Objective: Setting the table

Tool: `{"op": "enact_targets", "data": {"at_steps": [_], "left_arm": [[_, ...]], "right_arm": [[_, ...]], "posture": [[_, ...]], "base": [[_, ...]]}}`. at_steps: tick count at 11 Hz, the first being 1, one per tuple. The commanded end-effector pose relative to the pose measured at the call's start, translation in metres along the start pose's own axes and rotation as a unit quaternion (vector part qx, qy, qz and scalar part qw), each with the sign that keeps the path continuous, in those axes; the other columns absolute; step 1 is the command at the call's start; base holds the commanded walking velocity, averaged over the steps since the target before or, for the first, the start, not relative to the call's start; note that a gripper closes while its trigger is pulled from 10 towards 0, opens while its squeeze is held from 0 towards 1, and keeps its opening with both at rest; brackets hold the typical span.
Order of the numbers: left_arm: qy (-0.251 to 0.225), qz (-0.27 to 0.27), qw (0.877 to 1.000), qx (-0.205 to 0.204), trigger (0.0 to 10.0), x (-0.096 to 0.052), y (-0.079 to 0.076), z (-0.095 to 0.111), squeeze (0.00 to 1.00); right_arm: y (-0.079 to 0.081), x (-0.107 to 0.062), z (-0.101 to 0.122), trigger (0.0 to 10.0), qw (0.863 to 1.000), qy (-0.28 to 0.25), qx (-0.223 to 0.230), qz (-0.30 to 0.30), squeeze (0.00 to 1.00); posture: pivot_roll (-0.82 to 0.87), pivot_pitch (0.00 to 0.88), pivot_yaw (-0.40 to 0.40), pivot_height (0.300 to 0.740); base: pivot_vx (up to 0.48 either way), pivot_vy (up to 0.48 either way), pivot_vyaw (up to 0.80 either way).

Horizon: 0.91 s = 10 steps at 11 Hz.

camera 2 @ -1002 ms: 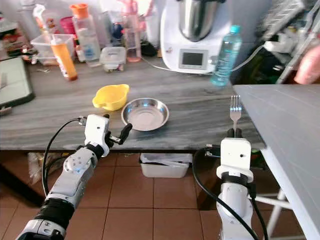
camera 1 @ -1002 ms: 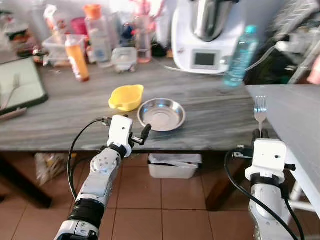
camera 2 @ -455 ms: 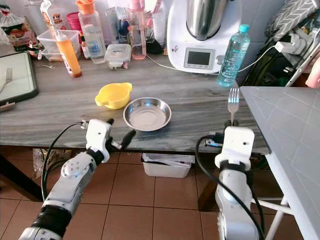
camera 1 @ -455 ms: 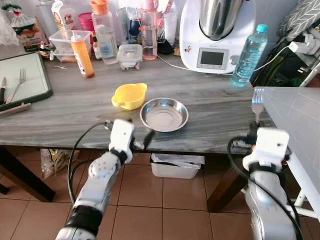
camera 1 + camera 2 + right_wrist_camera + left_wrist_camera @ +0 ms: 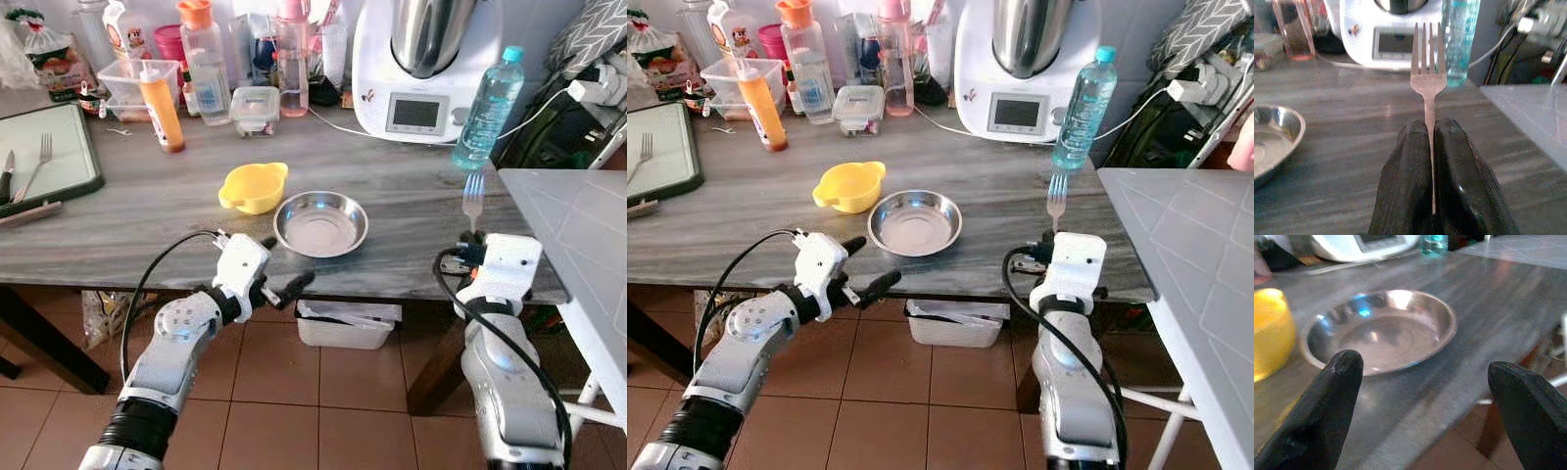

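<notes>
A round steel plate (image 5: 320, 223) lies near the front edge of the grey wood-grain table (image 5: 118, 215), with a yellow bowl (image 5: 253, 187) just to its left. My right gripper (image 5: 1431, 134) is shut on the handle of a fork (image 5: 473, 201), which is held level with its tines towards the back of the table. It is held at the table's front edge, to the right of the plate. My left gripper (image 5: 284, 262) is open at the table's front edge, just in front of the plate, with nothing between its fingers (image 5: 1337, 382).
A white kitchen machine (image 5: 421, 59), a water bottle (image 5: 487, 96), an orange sauce bottle (image 5: 162, 106) and several jars line the back. A tray (image 5: 69, 181) with another fork (image 5: 37, 162) lies far left. A white table (image 5: 588, 245) adjoins on the right. A bin (image 5: 348, 325) sits underneath.
My right gripper has carried the fork to the left, nearer the plate. My left gripper has turned and its fingers have spread wider. The camera shifted during the first half second.
</notes>
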<state>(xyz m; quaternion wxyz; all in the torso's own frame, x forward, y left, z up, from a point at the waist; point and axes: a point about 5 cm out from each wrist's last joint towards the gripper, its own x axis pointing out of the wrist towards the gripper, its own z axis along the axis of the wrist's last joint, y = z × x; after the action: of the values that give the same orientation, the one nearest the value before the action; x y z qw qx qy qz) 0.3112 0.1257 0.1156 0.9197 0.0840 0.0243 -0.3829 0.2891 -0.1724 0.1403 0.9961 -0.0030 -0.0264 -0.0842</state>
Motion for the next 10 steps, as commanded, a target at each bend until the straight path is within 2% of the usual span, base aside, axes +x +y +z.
{"op": "enact_targets", "data": {"at_steps": [1,2,7,10], "left_arm": [[-0.003,-0.022,1.0,0.007,10.0,0.0,0.0,0.007,0.0],[0.007,-0.051,0.999,0.011,10.0,-0.002,-0.003,0.008,0.0],[0.006,-0.074,0.997,0.005,10.0,-0.003,-0.01,0.012,0.0],[0.009,-0.077,0.997,0.006,10.0,-0.003,-0.011,0.013,0.0]], "right_arm": [[0.001,0.003,-0.003,10.0,1.0,0.015,0.006,0.003,0.0],[0.001,0.008,-0.01,10.0,0.999,0.037,0.015,0.008,0.0],[0.024,0.036,-0.021,10.0,0.992,0.079,0.084,0.044,0.0],[0.035,0.044,-0.024,10.0,0.989,0.091,0.096,0.059,0.0]], "posture": [[0.12,0.07,0.016,0.74],[0.12,0.07,0.017,0.74],[0.14,0.084,0.025,0.74],[0.15,0.091,0.023,0.74]], "base": [[0.0,0.0,0.0],[0.0,0.0,0.0],[0.0,0.0,0.0],[0.0,0.0,0.0]]}}
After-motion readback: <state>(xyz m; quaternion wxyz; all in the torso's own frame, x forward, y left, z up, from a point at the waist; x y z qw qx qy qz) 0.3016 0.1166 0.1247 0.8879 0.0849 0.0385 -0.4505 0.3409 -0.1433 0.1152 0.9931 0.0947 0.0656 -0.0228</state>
